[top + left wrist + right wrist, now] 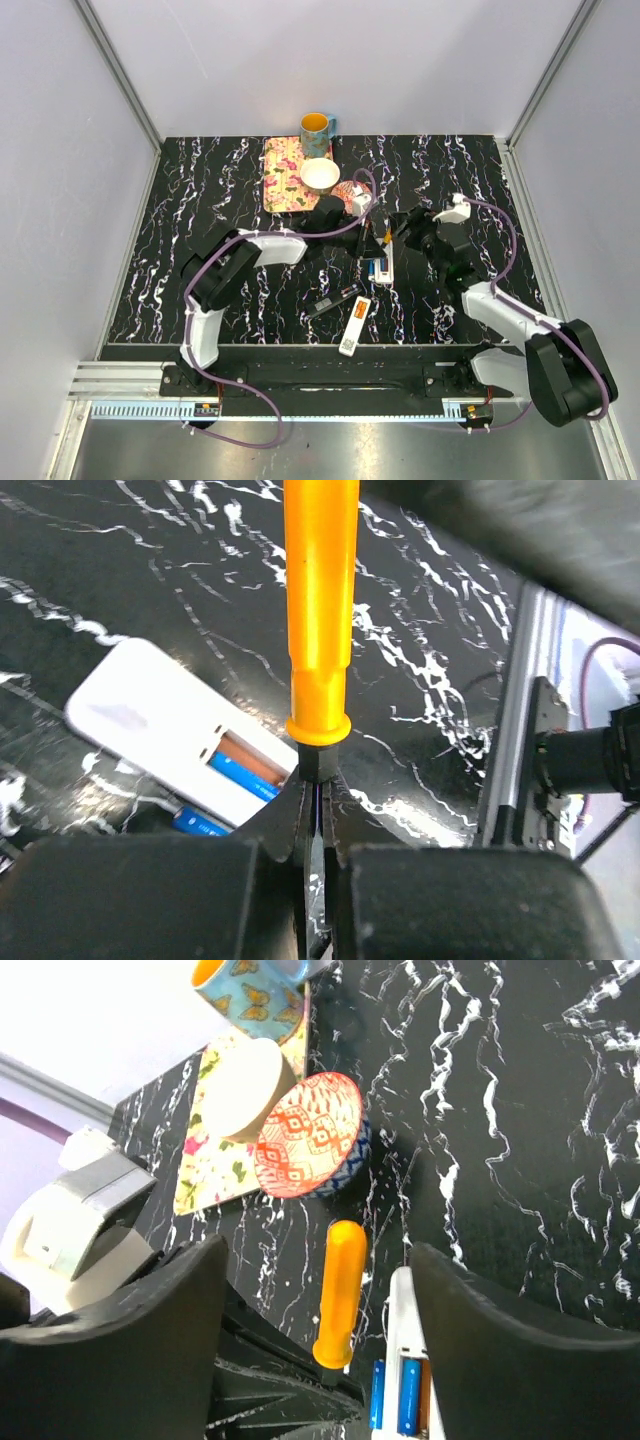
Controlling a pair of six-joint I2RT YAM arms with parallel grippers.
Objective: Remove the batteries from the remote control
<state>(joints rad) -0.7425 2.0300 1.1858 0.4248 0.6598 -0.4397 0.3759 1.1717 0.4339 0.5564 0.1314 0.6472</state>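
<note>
A white remote [380, 266] lies mid-table with its battery bay open, also in the left wrist view [160, 725] and the right wrist view [402, 1310]. A blue battery [243, 777] sits in the bay beside an orange-brown strip that I cannot identify. Another blue battery [200, 823] lies on the table against the remote. My left gripper [318, 820] is shut on the metal shaft of an orange-handled screwdriver [320, 610], right beside the bay. My right gripper [318, 1260] is open and empty, above the remote's far end; it shows in the top view [408, 226].
A red patterned bowl [305, 1135], a cream bowl [245, 1090], a butterfly mug [245, 990] and a floral mat [285, 175] stand behind. A black remote [333, 300] and a second white remote [354, 325] with an orange patch lie nearer the front.
</note>
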